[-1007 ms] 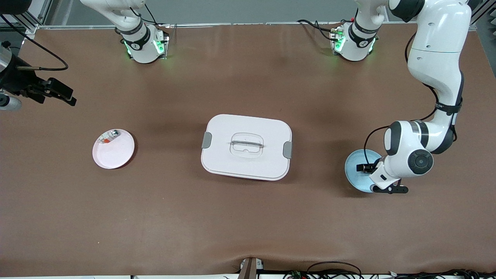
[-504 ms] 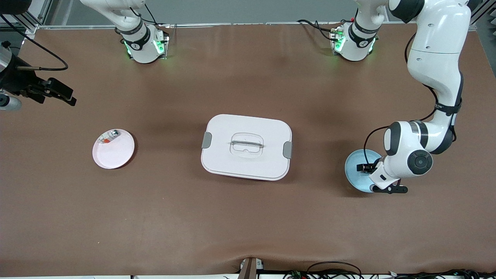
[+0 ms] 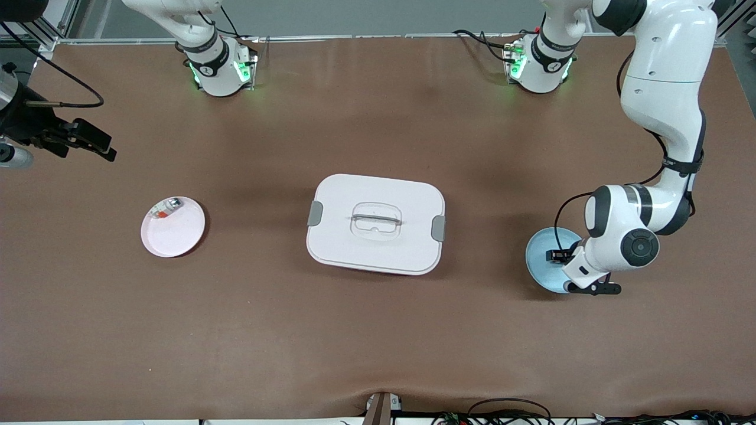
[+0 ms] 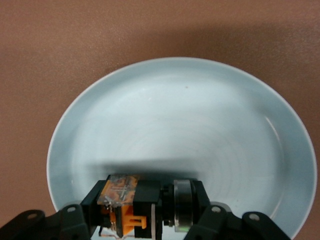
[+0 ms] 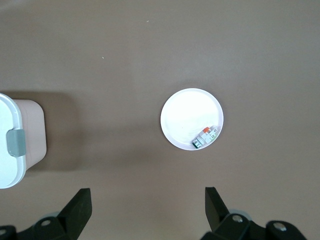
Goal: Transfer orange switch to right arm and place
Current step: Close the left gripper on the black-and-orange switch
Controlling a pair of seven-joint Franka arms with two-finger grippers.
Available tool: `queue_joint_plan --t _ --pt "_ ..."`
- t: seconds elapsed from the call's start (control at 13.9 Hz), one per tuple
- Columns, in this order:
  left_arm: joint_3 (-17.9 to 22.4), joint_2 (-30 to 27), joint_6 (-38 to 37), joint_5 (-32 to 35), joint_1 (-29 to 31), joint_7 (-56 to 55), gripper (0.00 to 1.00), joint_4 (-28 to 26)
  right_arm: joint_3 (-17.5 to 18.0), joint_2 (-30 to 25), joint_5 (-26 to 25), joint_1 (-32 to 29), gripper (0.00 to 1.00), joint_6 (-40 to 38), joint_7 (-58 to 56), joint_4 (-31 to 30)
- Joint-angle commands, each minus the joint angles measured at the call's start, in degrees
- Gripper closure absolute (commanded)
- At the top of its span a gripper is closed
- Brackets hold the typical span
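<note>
front: high, looking down across the whole tabletop point(image 3: 378, 330) toward the arm bases | left wrist: close, straight down onto blue plate point(image 4: 200, 110) | right wrist: high, looking down on pink plate point(image 5: 187, 112), white box point(image 5: 15, 145) edge | shared: both plates and box also in front view

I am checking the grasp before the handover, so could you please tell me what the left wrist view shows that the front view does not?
Only the left wrist view shows the orange switch clamped in the left gripper, low over the blue plate.

Only the front view shows the white lidded box mid-table, the pink plate with a small silver, red and white item, and the right gripper waiting open over the right arm's end of the table.

Both show the blue plate and the brown table.
</note>
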Motion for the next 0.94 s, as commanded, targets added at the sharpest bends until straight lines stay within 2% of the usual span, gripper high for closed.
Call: queue_joint_plan --t 0.0,0.29,0.86 --pt "0.1 -0.2 0.4 1.0 0.1 0.9 0.85 0.2 0.8 -1.3 1.1 -1.5 0.0 -0.1 -0.3 -1.2" --pt "0.1 -3.3 -2.1 0.9 0.2 0.9 0.83 1.0 0.8 -0.9 1.4 -1.6 0.0 -0.8 -1.0 0.1" --pt "-0.3 -9.8 -19.6 -0.2 -0.2 -0.5 0.82 7.9 0.7 0.6 1.5 -2.1 0.0 -4.3 -0.4 2.8"
